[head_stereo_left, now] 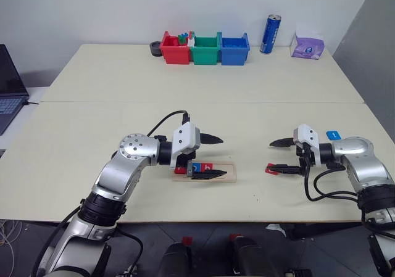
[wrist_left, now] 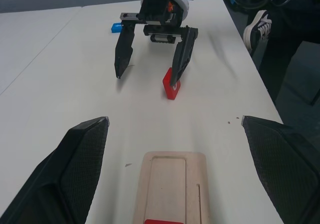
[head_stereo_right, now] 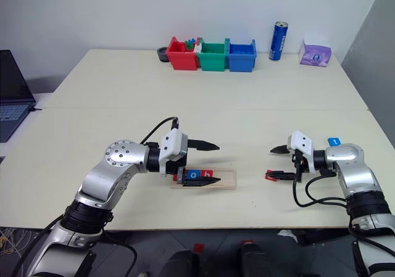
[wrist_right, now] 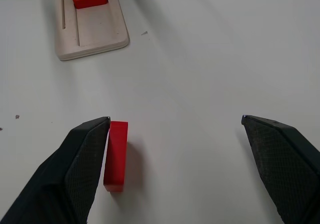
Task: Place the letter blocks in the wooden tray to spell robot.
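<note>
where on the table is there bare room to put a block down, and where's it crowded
Free: the tabletop between the left gripper and the right gripper, and the wide middle stretch in front of the bins. The wooden tray's right end is bare too. Crowded: the tray's left end with its letter blocks, and around the red block by the right gripper.
</note>
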